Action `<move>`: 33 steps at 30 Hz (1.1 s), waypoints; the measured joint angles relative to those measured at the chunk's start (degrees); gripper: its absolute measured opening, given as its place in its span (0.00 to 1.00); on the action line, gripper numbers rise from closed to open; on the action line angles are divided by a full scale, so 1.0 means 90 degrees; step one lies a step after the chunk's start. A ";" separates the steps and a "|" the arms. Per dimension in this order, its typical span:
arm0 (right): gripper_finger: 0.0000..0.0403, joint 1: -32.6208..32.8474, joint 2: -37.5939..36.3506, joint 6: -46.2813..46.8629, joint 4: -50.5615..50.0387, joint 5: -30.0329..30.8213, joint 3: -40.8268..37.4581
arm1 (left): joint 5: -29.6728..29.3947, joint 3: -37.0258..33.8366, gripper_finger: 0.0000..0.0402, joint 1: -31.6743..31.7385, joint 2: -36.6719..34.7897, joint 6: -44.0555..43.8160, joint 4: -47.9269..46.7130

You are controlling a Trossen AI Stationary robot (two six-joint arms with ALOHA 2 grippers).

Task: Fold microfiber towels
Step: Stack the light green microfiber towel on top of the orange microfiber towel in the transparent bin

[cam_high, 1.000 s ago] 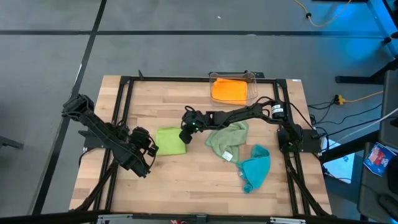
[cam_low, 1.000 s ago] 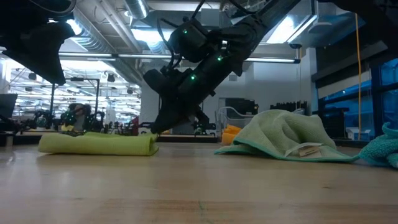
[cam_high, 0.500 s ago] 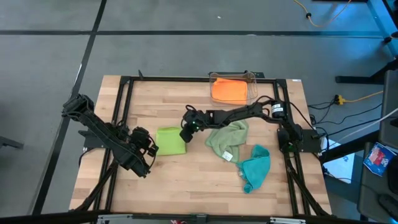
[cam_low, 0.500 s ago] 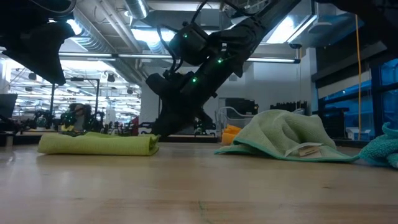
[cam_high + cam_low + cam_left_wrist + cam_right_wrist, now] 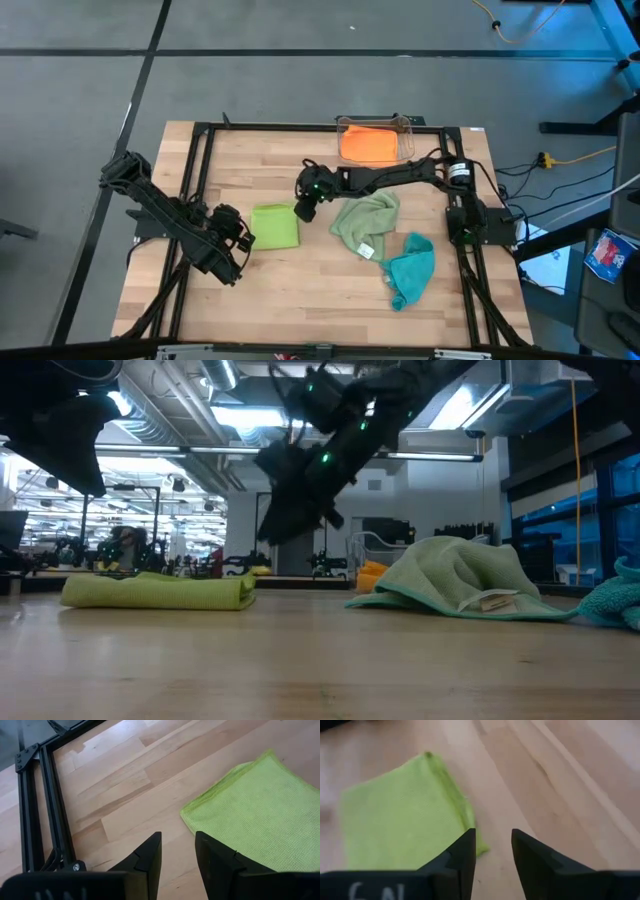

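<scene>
From above I count four towels on my table (image 5: 240, 160). The lime green towel (image 5: 275, 226) lies folded flat between my two grippers. The sage green towel (image 5: 364, 221) sits crumpled near the middle, and the teal towel (image 5: 411, 268) is bunched just beside it toward the front right. The orange towel (image 5: 367, 145) lies inside the clear bin (image 5: 404, 124) at the back edge.

The level view hides most of that: there the orange towel is only a sliver behind the sage heap, the teal one barely enters at the edge, and the sage towel's white tag (image 5: 491, 602) shows plainly. It also shows my right gripper (image 5: 290, 525) raised clear above the table, which the overhead view cannot tell.

My right gripper hangs over the lime towel's right edge with its fingers (image 5: 458, 861) a little apart and nothing between them. My left gripper (image 5: 243, 240) sits at that towel's left side, and its fingers (image 5: 148, 860) are likewise parted with only bare wood in the gap.

There are two arms and one bin. Bare wood lies open along the front and the left, inside the black frame rails (image 5: 54, 815).
</scene>
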 joint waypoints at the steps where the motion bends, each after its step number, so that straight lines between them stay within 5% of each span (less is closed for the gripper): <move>1: 0.31 0.0053 -0.0080 -0.0104 -0.0113 0.0004 0.0000 | 0.0003 0.0000 0.28 0.0000 0.0002 -0.0001 0.0003; 18: 0.31 0.0608 -0.0205 -0.0688 0.0737 -0.0061 0.0002 | -0.0045 0.0000 0.28 0.0046 0.0000 0.0202 0.0074; 23: 0.32 0.0588 -0.0205 -0.0059 0.0804 0.0632 0.0002 | -0.0069 0.0002 0.28 0.0186 0.0000 0.0363 0.0087; 33: 0.49 0.0460 -0.0204 -0.0190 0.0684 0.0717 0.0002 | 0.0100 0.0000 0.33 0.0504 0.0000 0.1737 0.0327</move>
